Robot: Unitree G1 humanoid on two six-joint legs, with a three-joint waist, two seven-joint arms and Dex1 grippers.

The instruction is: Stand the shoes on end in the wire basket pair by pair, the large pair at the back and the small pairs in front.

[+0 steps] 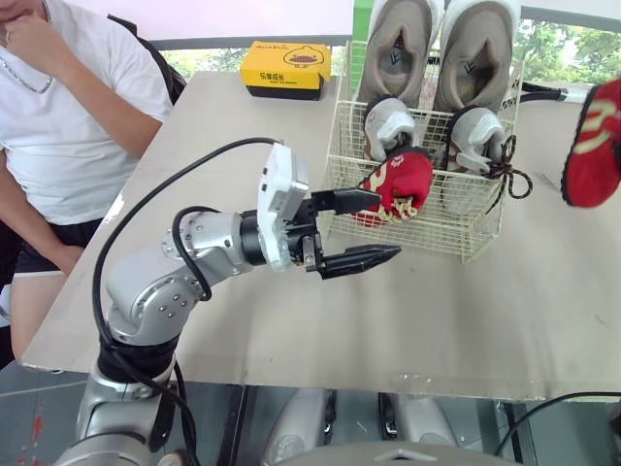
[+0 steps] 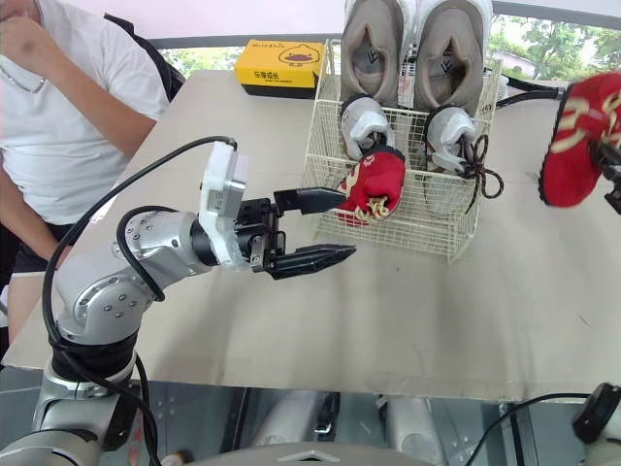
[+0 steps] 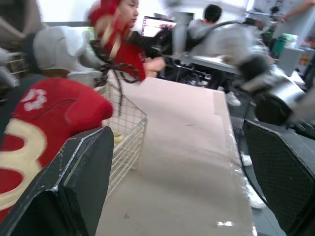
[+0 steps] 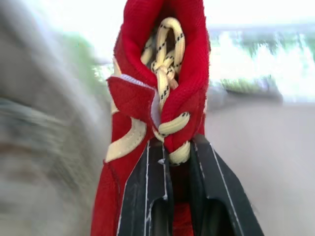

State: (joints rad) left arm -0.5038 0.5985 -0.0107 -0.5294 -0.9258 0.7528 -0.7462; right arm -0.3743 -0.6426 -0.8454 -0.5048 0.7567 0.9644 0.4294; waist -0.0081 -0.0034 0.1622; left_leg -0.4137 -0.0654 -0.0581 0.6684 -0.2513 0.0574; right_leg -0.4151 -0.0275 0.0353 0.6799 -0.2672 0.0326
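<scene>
Wire basket (image 1: 408, 218) holds two beige shoes (image 1: 398, 44), two white shoes (image 1: 388, 124), one red cloth shoe (image 1: 403, 180); left gripper (image 1: 388, 226) splayed, right gripper (image 4: 178, 142) clamps another red shoe (image 1: 592, 146).

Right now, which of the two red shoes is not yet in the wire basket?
The red shoe held by the right tool, apart from the wire basket. The other red shoe sits in its front, near the left tool.

The pale beige, flat-topped table (image 1: 417, 311) carries two things. A cream-white wire basket (image 1: 427, 221) stands on it toward 1 o'clock, set back from the near edge. A flat yellow box (image 1: 285, 66) with a black base lies at 11 o'clock by the far edge, close beside the basket.
</scene>
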